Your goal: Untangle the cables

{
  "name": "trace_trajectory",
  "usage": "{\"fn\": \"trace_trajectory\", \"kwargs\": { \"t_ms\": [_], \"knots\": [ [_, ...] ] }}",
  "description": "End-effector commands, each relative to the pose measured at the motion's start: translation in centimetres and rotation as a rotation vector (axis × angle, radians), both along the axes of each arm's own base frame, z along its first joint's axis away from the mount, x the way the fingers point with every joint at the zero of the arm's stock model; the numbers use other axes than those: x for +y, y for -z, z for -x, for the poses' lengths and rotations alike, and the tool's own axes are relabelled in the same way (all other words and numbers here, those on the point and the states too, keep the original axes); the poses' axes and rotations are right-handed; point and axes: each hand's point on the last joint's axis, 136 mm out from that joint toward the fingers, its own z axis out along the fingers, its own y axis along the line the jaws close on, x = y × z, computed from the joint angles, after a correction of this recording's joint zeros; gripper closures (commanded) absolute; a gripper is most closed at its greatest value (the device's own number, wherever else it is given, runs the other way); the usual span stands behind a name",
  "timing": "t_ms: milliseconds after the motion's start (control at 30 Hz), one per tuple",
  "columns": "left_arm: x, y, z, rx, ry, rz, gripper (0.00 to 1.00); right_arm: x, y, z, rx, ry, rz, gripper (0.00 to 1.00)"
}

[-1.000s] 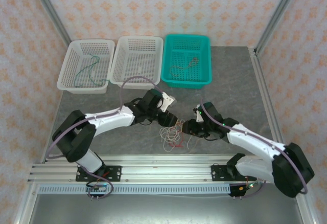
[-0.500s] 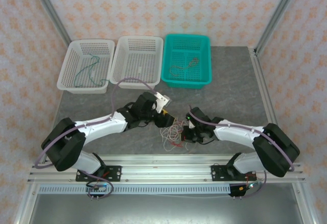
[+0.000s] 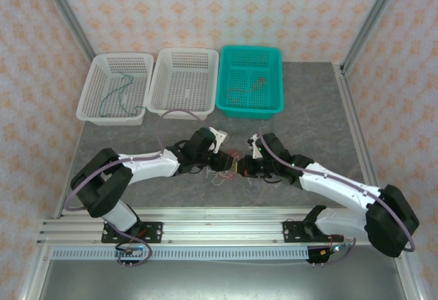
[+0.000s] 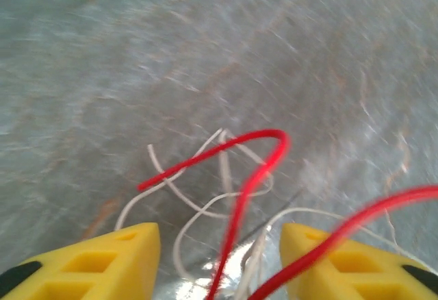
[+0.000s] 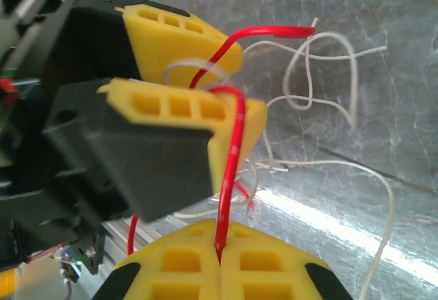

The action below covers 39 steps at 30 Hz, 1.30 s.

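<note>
Both grippers have closed in on each other since the earlier frame, and the loose tangle that lay spread between them is now bunched under them. Nearest, an aluminium rail (image 3: 219,221) carries the two arm bases. Just beyond it, over the grey mottled table (image 3: 315,122), the left gripper (image 3: 229,165) and right gripper (image 3: 242,170) almost meet and cover most of the tangle from above.

The right gripper (image 5: 220,259) is clamped on the red cable (image 5: 229,163), which rises from its closed jaws. The left gripper (image 5: 243,84) stands with jaws parted, red and white strands passing between them; its black body blocks the left of the right wrist view. The white cable (image 5: 342,88) loops on the table behind.

At the far edge stand three baskets: a white basket (image 3: 92,101) holding a green cable (image 3: 116,91), a middle basket (image 3: 179,110), and a teal basket (image 3: 250,110) with a red-brown cable (image 3: 250,84). Patterned walls (image 3: 205,5) enclose the table.
</note>
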Motion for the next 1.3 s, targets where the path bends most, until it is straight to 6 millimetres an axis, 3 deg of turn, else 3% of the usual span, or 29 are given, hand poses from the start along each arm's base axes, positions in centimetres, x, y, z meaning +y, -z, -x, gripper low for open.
{"fn": "trace_trajectory", "kwargs": {
  "t_ms": [0, 200, 367, 467, 533, 633, 767, 867, 1000, 1167, 1267],
  "knots": [
    [5.1, 1.0, -2.2, -0.022, -0.230, -0.104, 0.57, -0.8, -4.8, -2.1, -0.146, 0.089, -0.067, 1.00],
    [10.5, 3.5, -2.4, 0.021, -0.378, -0.167, 0.61, -6.3, -9.1, -4.8, -0.227, 0.329, -0.173, 1.00],
    [10.7, 3.1, -2.7, 0.041, -0.394, -0.085, 0.61, -7.9, -9.2, -5.2, -0.224, 0.363, -0.174, 1.00],
    [10.6, 1.4, -3.1, 0.009, -0.386, -0.071, 0.58, -7.7, -9.5, -5.3, -0.238, 0.347, -0.183, 1.00],
    [10.7, -0.7, -3.5, -0.038, -0.382, -0.047, 0.53, -7.3, -9.8, -5.3, -0.242, 0.320, -0.180, 1.00],
    [10.8, -5.7, -3.9, -0.173, -0.349, -0.010, 0.41, -7.1, -10.0, -5.4, -0.237, 0.277, -0.128, 1.00],
    [8.2, -13.3, -2.5, -0.414, -0.103, 0.088, 0.34, -6.1, -11.6, -5.2, -0.253, 0.175, -0.096, 1.00],
    [5.2, -16.2, 0.8, -0.580, 0.175, 0.096, 0.30, -5.0, -12.7, -4.6, -0.249, 0.069, -0.094, 1.00],
    [2.5, -17.6, 3.5, -0.761, 0.378, 0.060, 0.27, -3.2, -13.4, -3.9, -0.185, -0.036, -0.132, 1.00],
    [0.4, -19.4, 3.3, -0.847, 0.403, 0.083, 0.26, -1.4, -13.8, -3.8, -0.142, -0.071, -0.189, 1.00],
    [-0.6, -18.0, 3.2, -0.810, 0.448, 0.020, 0.27, -0.6, -14.5, -3.6, -0.133, -0.083, -0.233, 1.00]
  ]
}}
